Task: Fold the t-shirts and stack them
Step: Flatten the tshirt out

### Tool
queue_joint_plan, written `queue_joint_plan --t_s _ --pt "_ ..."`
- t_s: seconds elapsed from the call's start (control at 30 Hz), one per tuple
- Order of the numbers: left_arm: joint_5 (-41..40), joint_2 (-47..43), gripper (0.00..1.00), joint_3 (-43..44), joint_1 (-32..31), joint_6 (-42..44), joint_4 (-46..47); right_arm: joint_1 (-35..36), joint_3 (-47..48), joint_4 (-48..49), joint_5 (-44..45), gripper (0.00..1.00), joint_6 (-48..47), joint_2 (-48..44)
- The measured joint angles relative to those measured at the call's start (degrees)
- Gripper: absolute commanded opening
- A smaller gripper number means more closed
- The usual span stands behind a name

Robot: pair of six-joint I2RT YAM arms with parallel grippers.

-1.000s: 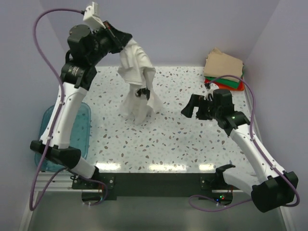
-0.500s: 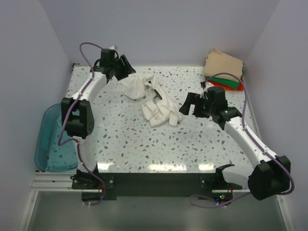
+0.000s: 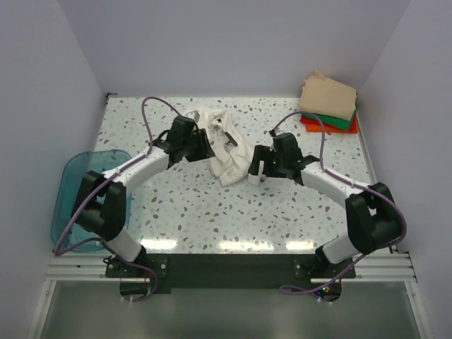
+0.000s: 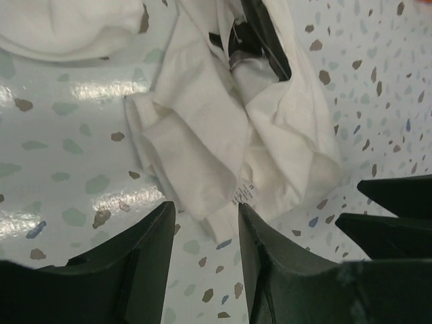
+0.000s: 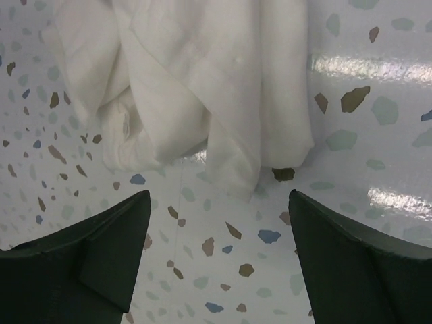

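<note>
Top external view: we see the crumpled white t-shirt (image 3: 226, 145) lying mid-bench (image 3: 212, 212), its long axis running far-left to near-right. The left end effector (image 3: 206, 150) and the right end effector (image 3: 254, 169) flank it equally closely, both parted and empty.

Translucent teal bin (image 3: 73, 203) at left edge of speckled terrazzo tabletop (image 3: 226, 212); plain lilac walls (image 3: 233, 42) around

Top view downward, wrist views close, sharing t-shirt (image 3: 227, 161)
</note>
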Motion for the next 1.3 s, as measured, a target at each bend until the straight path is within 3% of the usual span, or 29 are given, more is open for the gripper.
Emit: queue_joint_plan --t_s 0.23,0.43,0.53,0.63,0.7,0.73,0.77,0.87,1.07,1.17,1.3 --pt "-1.11 3.19 0.51 -2.32 -6.95 0.59 0.92 0.15 0.09 5.01 4.24 0.66 1.05 5.03" --pt "-3.45 7.13 0.61 -2.03 -8.63 0.55 0.87 0.22 2.93 6.1 4.52 0.53 1.18 11.54" --pt "-6.12 11.28 0.61 -0.35 -8.7 0.52 0.26 0.24 5.05 6.12 5.46 0.39 1.18 13.92" --pt "-9.29 15.98 0.51 3.06 -8.63 0.5 -0.5 0.28 5.49 5.9 7.69 0.11 1.36 13.9" --pt "-11.43 17.97 0.33 6.05 -8.44 0.33 -1.11 0.28 5.49 5.38 9.18 0.01 1.25 13.73" --pt "-12.41 19.02 0.28 7.85 -8.2 0.24 -1.33 0.28 5.49 5.01 9.94 0.0 1.31 13.51" --pt "-13.0 19.78 0.15 9.14 -7.87 0.35 -1.42 0.28 5.44 4.59 10.23 0.0 1.33 13.18" --pt "-14.38 21.99 0.03 13.09 -5.31 0.26 -2.34 0.26 4.11 3.72 10.34 0.0 1.31 10.62" --pt "-15.3 23.45 0.0 18.86 3.98 0.68 -5.09 2.75 -4.0 2.69 4.98 0.0 1.9 -0.85" --pt "-16.24 24.72 0.0 24.15 8.37 1.6 -7.56 11.78 -7.5 2.8 3.37 0.0 3.93 -4.76" --pt "-16.87 26.88 0.0 32.61 11.65 3.43 -11.76 30.42 -6.67 4.24 2.27 0.0 6.71 -3.43"
